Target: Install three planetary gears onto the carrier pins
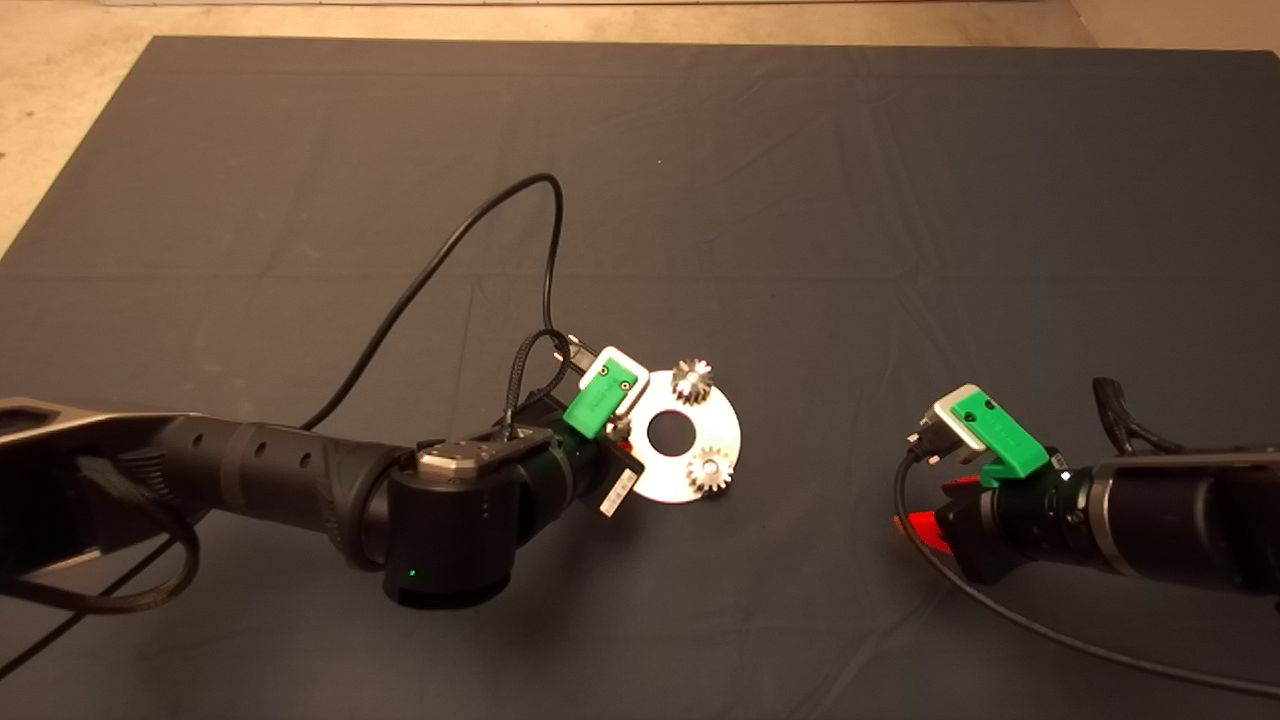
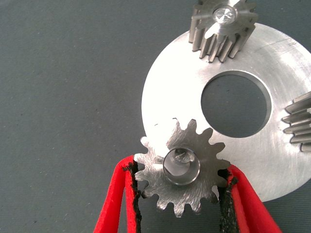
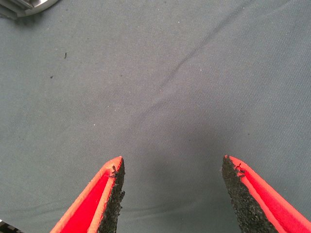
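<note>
The shiny carrier disc lies mid-mat. Two planetary gears sit on carrier pins: one at the far rim, its pin top showing in the bore, and one at the near right rim. My left gripper is shut on a third gear at the disc's left rim. A pin top shows inside this gear's bore. In the head view that gear is partly hidden under the wrist. My right gripper is open above bare mat, right of the disc.
The dark mat covers the table, with pale floor beyond its far and left edges. A black cable loops up from the left wrist. Another cable trails across the mat from the right wrist.
</note>
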### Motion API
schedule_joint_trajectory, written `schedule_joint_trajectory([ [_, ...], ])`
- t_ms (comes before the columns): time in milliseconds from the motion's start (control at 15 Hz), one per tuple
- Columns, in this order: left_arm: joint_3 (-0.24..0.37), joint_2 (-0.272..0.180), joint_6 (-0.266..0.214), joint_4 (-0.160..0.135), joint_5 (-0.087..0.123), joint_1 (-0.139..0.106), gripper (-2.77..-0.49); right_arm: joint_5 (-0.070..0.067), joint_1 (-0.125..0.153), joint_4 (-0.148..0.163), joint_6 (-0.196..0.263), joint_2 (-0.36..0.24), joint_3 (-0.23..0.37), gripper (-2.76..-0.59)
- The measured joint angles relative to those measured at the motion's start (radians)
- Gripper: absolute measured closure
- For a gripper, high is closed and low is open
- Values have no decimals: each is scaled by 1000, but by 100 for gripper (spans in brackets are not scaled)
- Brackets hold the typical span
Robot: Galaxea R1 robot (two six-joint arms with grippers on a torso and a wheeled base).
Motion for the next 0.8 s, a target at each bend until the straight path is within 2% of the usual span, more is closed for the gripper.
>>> schedule_joint_trajectory([
  [267,-8,16,0,-1,0,1,-70,0,0,0,0,0,0,-147],
  [800,-8,20,0,-1,1,1,-70,0,0,0,0,0,0,-147],
])
